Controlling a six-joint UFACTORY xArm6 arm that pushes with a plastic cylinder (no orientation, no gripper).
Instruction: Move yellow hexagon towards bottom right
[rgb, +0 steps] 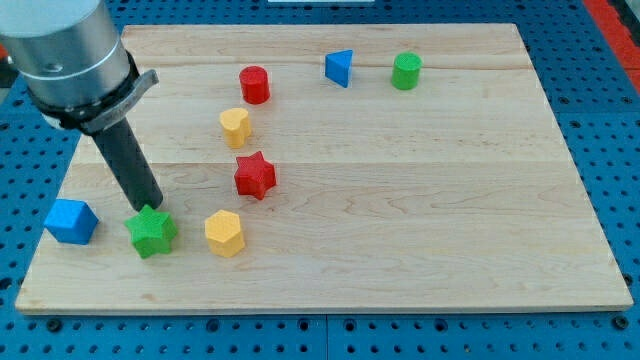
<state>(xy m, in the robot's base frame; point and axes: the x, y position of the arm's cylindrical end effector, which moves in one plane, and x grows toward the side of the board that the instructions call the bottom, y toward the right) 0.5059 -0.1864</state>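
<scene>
Rod's bare tip (152, 207) touches green star (152, 231), left of yellow hexagon (224, 233).

The pale wooden tabletop (420, 200) carries eight blocks: a red cylinder (255, 84), blue triangle (340, 68) and green cylinder (406, 71) near the view's top; a yellow block (235, 126) and red star (254, 175) mid-left; a blue cube (71, 221), green star (151, 232) and yellow hexagon (224, 233) along the bottom left.
</scene>
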